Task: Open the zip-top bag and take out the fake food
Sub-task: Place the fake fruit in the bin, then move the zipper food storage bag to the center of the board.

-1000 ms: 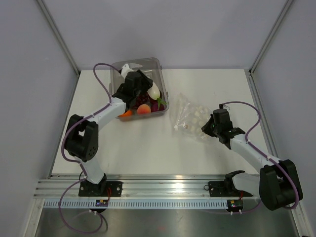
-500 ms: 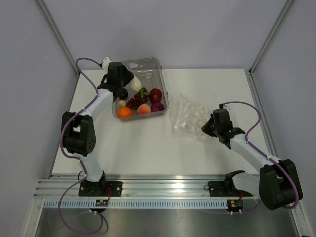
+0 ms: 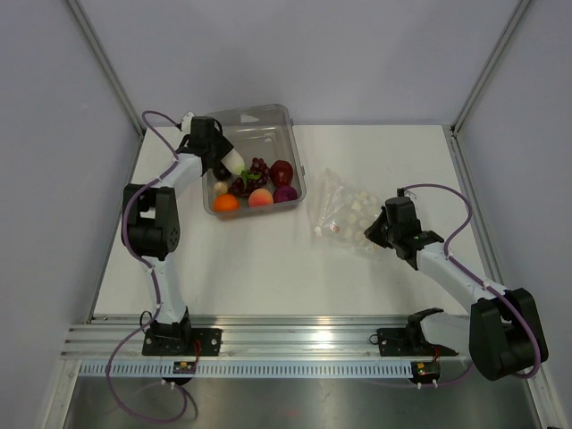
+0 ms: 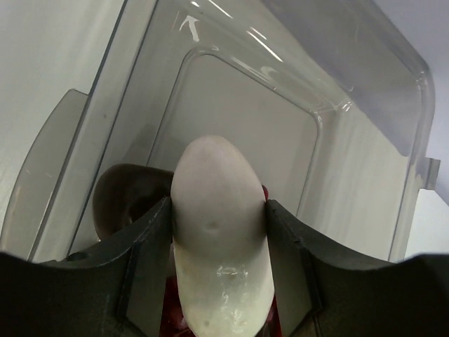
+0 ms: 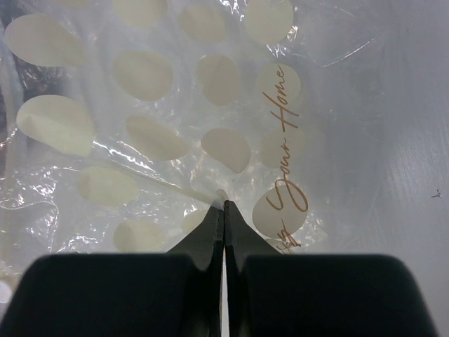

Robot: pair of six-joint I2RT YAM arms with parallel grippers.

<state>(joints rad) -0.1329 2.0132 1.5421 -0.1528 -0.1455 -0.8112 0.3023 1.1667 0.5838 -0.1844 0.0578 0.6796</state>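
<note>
White piece (image 4: 217, 182) held over the bin (image 3: 268, 121); zip-top bag (image 3: 344, 207) pinned on the counter (image 3: 268, 259).
The left hand (image 3: 217, 150) is closed around the white piece, gripped on both sides, above the bin's rear-left part. The other fake food (image 3: 259, 183) (orange, peach, dark red, purple, grapes) is seen lying in the bin's near half. The bag lies crumpled right of the bin, its film pinched by the fully closed right hand (image 5: 224, 210); whether anything is left inside cannot be told. Removal is judged nearly done; next, the left fingers should be parted so the piece drops inside the walls.
</note>
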